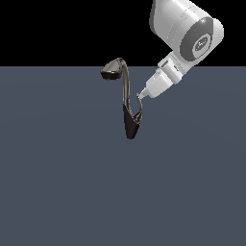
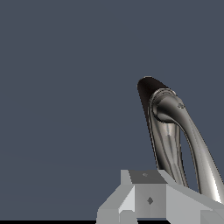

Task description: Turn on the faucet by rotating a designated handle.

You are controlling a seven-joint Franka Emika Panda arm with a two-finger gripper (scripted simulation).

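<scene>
Exterior view: you are bringing the gripper [image 1: 141,95] against the handle [image 1: 139,109] tip beside the faucet [image 1: 126,98], apparently to push it round; jaw opening cannot be told.

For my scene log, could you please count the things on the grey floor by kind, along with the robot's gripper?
Faucet: 1
Handle branching off the faucet's base: 1
Gripper: 1
Total: 3
</scene>
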